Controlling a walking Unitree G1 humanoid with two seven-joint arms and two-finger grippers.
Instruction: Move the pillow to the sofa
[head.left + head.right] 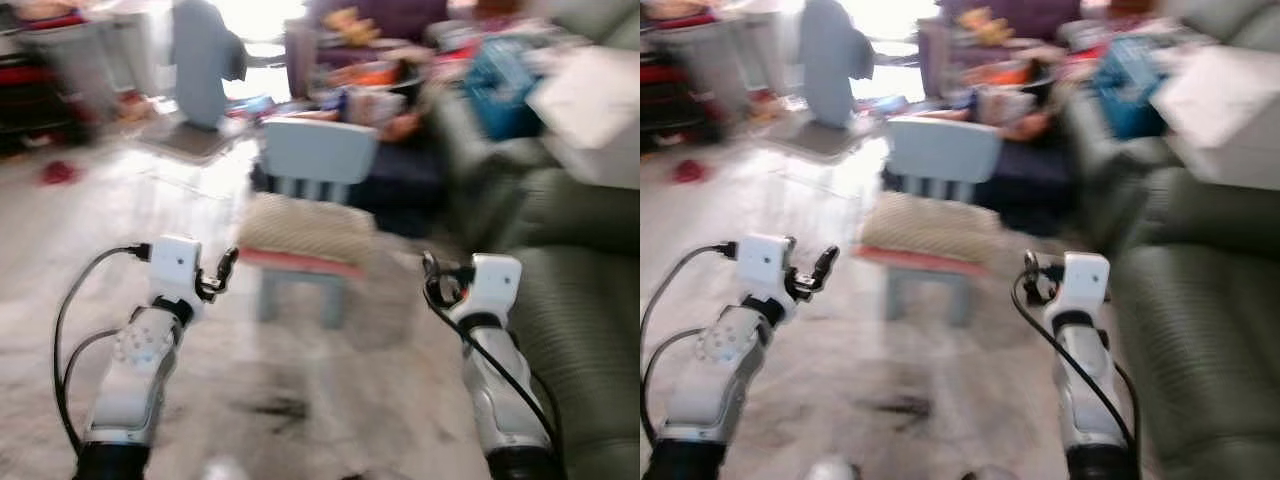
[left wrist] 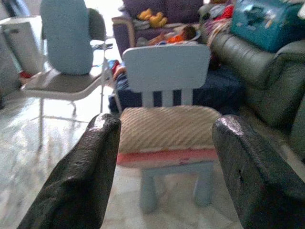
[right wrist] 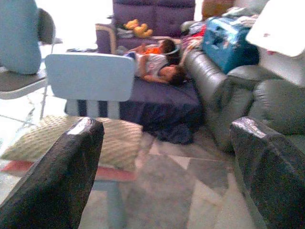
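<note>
A beige quilted pillow (image 1: 305, 227) with a red underside lies on the seat of a small pale-blue child's chair (image 1: 318, 152) straight ahead of me. The grey-green sofa (image 1: 585, 320) runs along my right side. My left gripper (image 2: 164, 157) is open, raised short of the chair, and the pillow (image 2: 167, 129) shows between its two black fingers (image 2: 90, 162). My right gripper (image 3: 167, 167) is open too, level with the left, between chair and sofa; the pillow (image 3: 71, 140) lies off to one side of it. The eye views are blurred.
A person (image 3: 157, 64) lies on a dark blue mattress (image 3: 164, 98) behind the chair. A teal bag (image 1: 505, 85) and a white box (image 1: 595, 110) rest on the sofa. A white chair (image 2: 62, 81) with a blue cushion stands back left. Purple couch (image 3: 152, 16) at the far wall.
</note>
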